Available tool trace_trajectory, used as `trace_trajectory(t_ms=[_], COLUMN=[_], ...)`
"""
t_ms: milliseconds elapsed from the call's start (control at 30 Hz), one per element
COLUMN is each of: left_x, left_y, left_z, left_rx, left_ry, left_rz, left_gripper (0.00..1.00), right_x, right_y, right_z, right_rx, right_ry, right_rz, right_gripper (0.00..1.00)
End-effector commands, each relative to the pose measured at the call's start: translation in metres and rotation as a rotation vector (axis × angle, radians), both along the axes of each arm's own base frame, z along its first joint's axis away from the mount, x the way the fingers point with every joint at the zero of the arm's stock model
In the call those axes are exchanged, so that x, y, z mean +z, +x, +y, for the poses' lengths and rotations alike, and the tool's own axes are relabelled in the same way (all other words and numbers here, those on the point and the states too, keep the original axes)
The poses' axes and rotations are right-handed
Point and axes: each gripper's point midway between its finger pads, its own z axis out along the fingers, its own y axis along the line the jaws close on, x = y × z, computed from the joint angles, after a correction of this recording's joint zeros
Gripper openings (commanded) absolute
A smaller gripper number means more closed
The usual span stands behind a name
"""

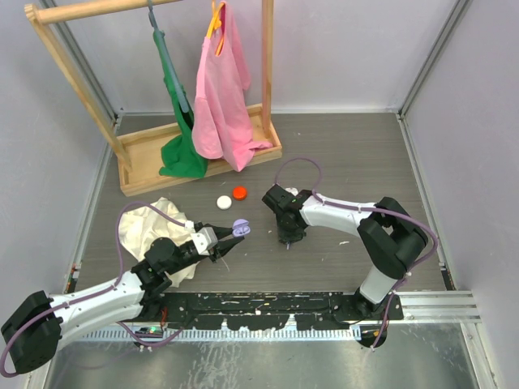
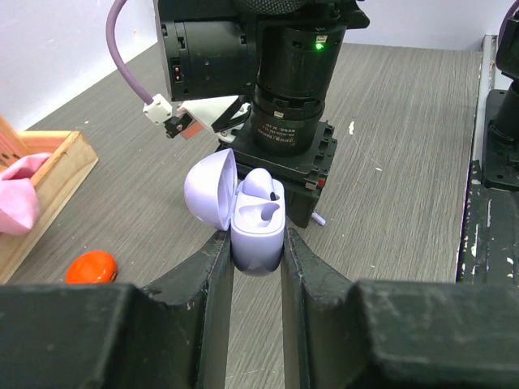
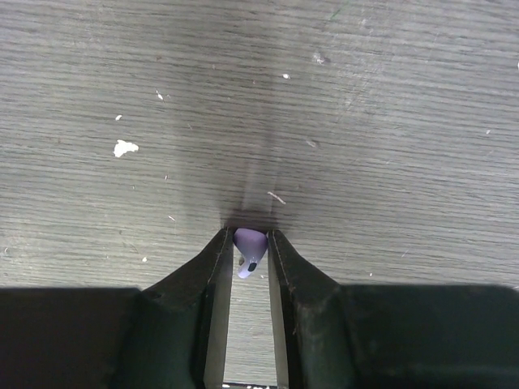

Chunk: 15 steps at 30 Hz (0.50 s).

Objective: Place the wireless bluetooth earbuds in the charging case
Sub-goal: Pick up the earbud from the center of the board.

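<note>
Lavender charging case — clamped in left hand | right hand pinches earbud | motor label unreadable

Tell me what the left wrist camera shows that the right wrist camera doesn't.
Left wrist only: the left gripper shut on the open lavender charging case, with what looks like a seated earbud inside and the other slot apparently empty; also a red-orange cap on the table. Both: the right gripper pinching a loose earbud down at the table surface, and the grey wood-grain tabletop.
</note>
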Motion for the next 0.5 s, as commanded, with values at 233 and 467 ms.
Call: trace_trajectory(t_ms=[233,467], left_x=[0.029,0.026], left_y=[0.002,0.009], left_z=[-0.007,-0.004], left_rx=[-0.012,0.025], left_ry=[-0.056,-0.050], left_rz=[-0.054,-0.040], left_gripper=[0.00,0.00], right_x=[0.044,0.083], right_y=[0.029,0.036], right_z=[0.016,0.035], right_rx=[0.084,0.143], right_ry=[0.005,0.028], right_rz=[-0.231,-0.403], right_gripper=[0.24,0.24])
